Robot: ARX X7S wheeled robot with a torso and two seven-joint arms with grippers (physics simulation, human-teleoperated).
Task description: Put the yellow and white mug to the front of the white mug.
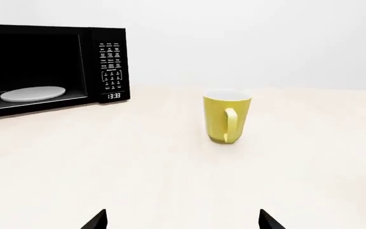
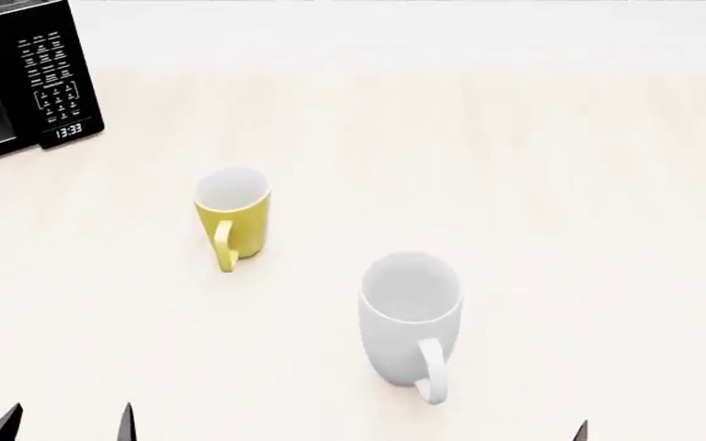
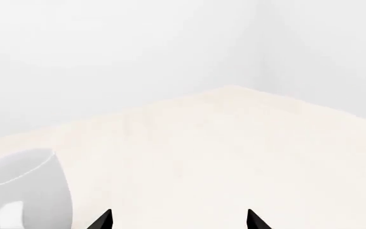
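A: From the left wrist we see the yellow and white mug upright on the bench, handle toward us, well ahead of the left gripper. Its two tips stand wide apart with nothing between them, so it is released. A microwave sits far left with a plate inside.

B: From the head we find that mug left of and farther away than the white mug, the two apart. So nothing is done yet, we judge: the grasp, the carry and the setting down at the white mug's near side all remain.

A: From the right wrist we see only the white mug at the edge. The right gripper shows two spread tips, empty, released as well.
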